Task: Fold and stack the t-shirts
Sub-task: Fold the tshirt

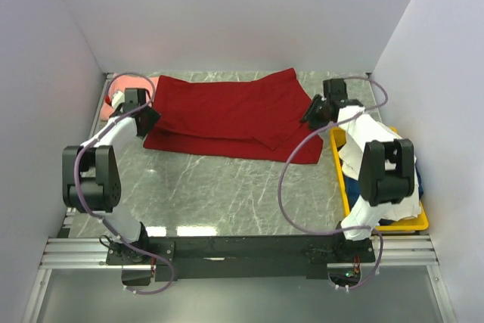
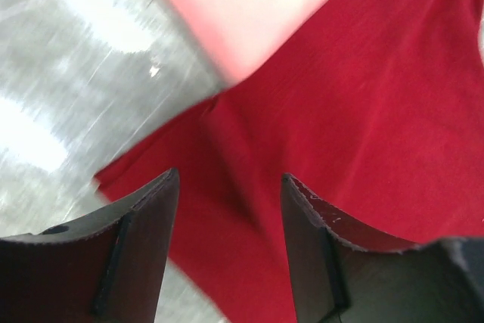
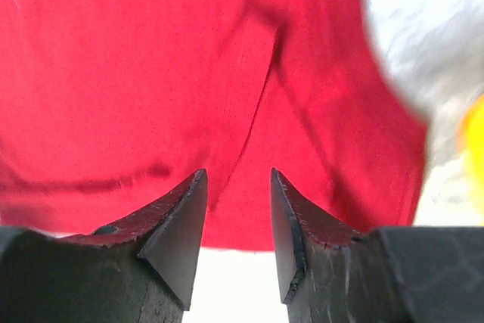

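Salmon pink shirt (image 1: 121,90) lies flat in the far left corner, apparently folded; left gripper (image 2: 231,179), jaws apart and empty, hovers over the left edge of the deep red shirt (image 1: 227,115); this shirt lies mid-table, seemingly folded once; right gripper (image 3: 238,175), likewise parted and empty, hovers over its right edge; cream white shirt (image 1: 349,160) lies heaped on the yellow tray (image 1: 338,179); no stack is begun.
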